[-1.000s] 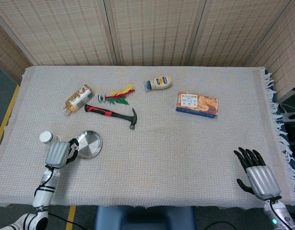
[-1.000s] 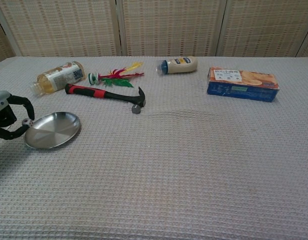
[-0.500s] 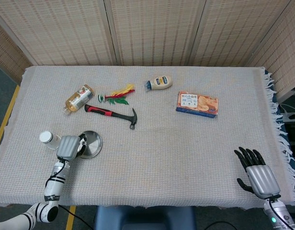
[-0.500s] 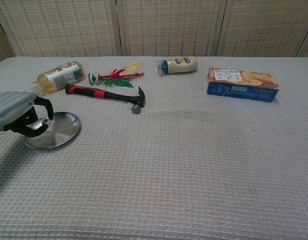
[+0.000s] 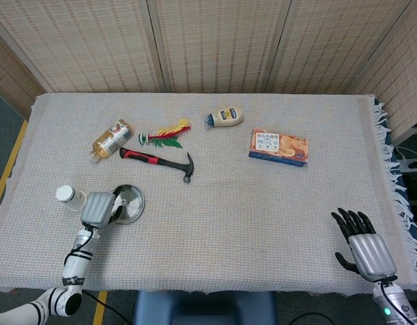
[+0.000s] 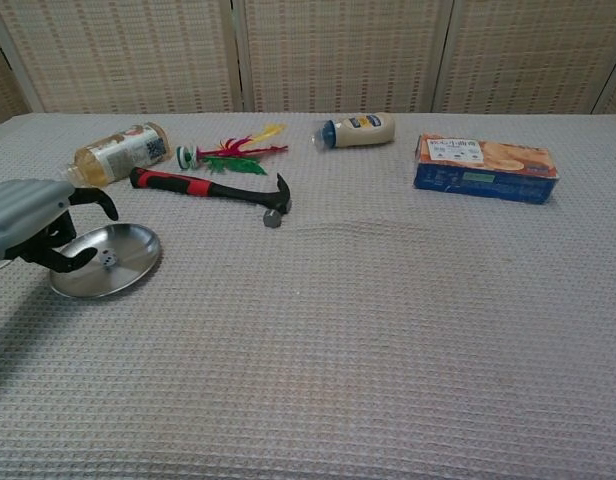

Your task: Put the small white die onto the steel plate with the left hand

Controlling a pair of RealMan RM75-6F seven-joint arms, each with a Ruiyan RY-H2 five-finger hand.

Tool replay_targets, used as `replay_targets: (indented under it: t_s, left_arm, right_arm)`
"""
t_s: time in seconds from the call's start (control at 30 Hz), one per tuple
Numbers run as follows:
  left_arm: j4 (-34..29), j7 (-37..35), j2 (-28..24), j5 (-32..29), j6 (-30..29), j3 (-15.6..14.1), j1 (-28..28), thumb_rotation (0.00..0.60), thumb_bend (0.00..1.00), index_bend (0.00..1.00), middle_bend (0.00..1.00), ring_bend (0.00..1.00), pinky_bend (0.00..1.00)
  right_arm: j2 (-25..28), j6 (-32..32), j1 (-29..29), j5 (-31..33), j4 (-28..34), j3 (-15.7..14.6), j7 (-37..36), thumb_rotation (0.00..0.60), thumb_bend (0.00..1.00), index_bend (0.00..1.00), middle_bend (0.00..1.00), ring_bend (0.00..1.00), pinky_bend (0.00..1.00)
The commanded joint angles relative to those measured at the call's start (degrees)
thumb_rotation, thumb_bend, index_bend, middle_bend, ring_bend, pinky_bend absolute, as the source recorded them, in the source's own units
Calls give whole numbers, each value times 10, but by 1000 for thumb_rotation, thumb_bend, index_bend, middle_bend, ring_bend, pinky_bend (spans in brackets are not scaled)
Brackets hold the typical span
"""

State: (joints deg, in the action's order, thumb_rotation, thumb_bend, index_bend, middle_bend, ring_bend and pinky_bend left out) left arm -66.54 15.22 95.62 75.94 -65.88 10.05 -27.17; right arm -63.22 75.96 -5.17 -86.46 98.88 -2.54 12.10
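One table (image 5: 215, 223) covered with a grey-white woven cloth carries everything. On it lie one blue and orange cardboard box (image 5: 279, 147) to the right, one hammer with a red and black handle (image 5: 158, 162) left of centre, one clear plastic bottle of amber liquid (image 5: 111, 139) lying on its side at the far left, one round steel plate (image 6: 105, 261) near the front left edge, one pale squeeze bottle with a blue cap (image 5: 225, 117) lying at the back, one red, yellow and green feathered shuttlecock (image 5: 164, 133) beside the amber bottle, one small white cup (image 5: 65, 194) left of the plate, and one small white die (image 6: 107, 259).

There are two hands. The grey left hand (image 6: 35, 224) hovers over the left rim of the plate, its dark fingers (image 6: 96, 198) spread apart and holding nothing. The right hand (image 5: 363, 246) rests near the front right corner of the table, fingers extended and apart, empty.

The die now lies on the plate, free of the fingers. Half a second earlier the left hand's fingers were curled close together over the plate around the die; they have since opened. The right hand and the other things have not moved.
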Motion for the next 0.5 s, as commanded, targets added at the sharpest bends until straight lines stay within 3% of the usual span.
replay_targets:
  t_s: [0.03, 0.17, 0.27, 0.33, 0.5]
  left_arm:
    - [-77, -13, -56, 41, -90, -16, 42, 600, 387, 284, 735, 784, 918]
    - [-124, -2, -106, 44, -144, -16, 75, 600, 384, 182, 263, 400, 776]
    - [-128, 8, -128, 12, -133, -6, 81, 600, 385, 69, 50, 35, 590]
    - [-121, 6, -135, -9, -109, -3, 79, 600, 382, 53, 6, 0, 563]
    - [-90, 11, -136, -65, -36, 6, 60, 600, 383, 44, 4, 0, 468]
  right_arm:
    - [0, 0, 0, 0, 0, 0, 0, 600, 205, 0, 0, 0, 0]
    - [1, -1, 0, -2, 1, -2, 0, 600, 205, 0, 0, 0, 0]
    - [1, 0, 0, -6, 2, -4, -1, 600, 206, 0, 0, 0, 0]
    - [2, 3, 1, -8, 3, -4, -1, 600, 205, 0, 0, 0, 0]
    - [2, 8, 4, -13, 6, -7, 1, 600, 205, 0, 0, 0, 0]
